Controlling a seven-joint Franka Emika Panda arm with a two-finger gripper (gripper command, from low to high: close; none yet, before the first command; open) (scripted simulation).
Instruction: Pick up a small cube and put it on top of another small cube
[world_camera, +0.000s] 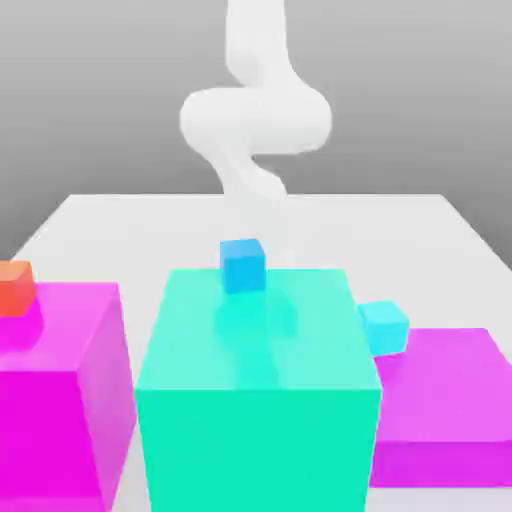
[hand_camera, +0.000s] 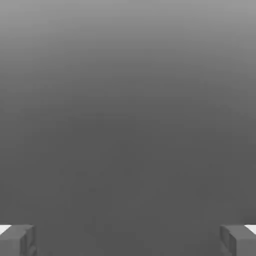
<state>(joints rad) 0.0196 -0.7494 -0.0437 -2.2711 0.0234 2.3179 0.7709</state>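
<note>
A small blue cube (world_camera: 243, 265) rests on the far part of the top of a large teal block (world_camera: 255, 400). A small cyan cube (world_camera: 383, 326) sits at the teal block's right side in the exterior view, at the far corner of a low magenta block (world_camera: 445, 400). A small orange-red cube (world_camera: 14, 287) lies on a taller magenta block (world_camera: 55, 390) at the exterior view's left. My white arm (world_camera: 255, 120) rises behind the blocks, well apart from every cube. In the hand view my gripper (hand_camera: 128, 241) is open, its grey fingertips (hand_camera: 17, 240) wide apart over bare grey ground.
The three large blocks stand close together in a row across the front of a pale table (world_camera: 150, 230). The table's open surface stretches behind them toward the arm.
</note>
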